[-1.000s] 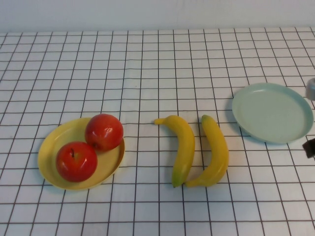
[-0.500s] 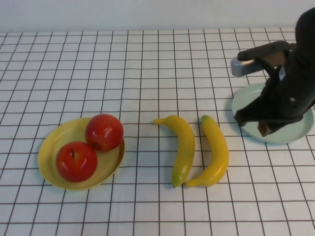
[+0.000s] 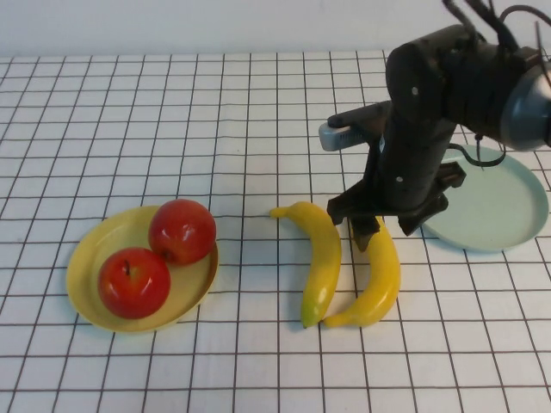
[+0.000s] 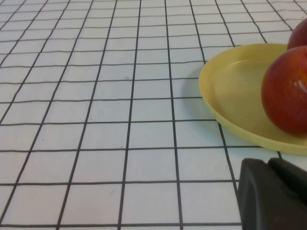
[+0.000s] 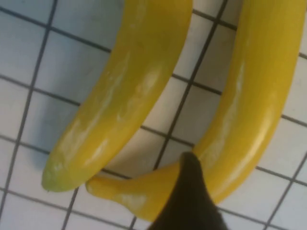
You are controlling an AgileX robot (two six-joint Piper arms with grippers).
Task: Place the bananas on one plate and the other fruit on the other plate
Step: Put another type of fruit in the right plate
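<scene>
Two yellow bananas lie side by side mid-table, the left one and the right one, their near tips touching. My right gripper hovers open over the far end of the right banana, touching neither. In the right wrist view both bananas fill the picture, with one dark finger over the right one. Two red apples sit on the yellow plate. The blue-green plate at the right holds nothing. My left gripper is shut, low beside the yellow plate and an apple.
A white cloth with a black grid covers the table. The right arm's dark body stands above the gap between the bananas and the blue-green plate and hides part of that plate's rim. A white wall runs along the table's back edge.
The right arm has swung in from the right edge, crossed the blue-green plate and come over the bananas. Its gripper has opened. The fruit and the plates have not moved.
</scene>
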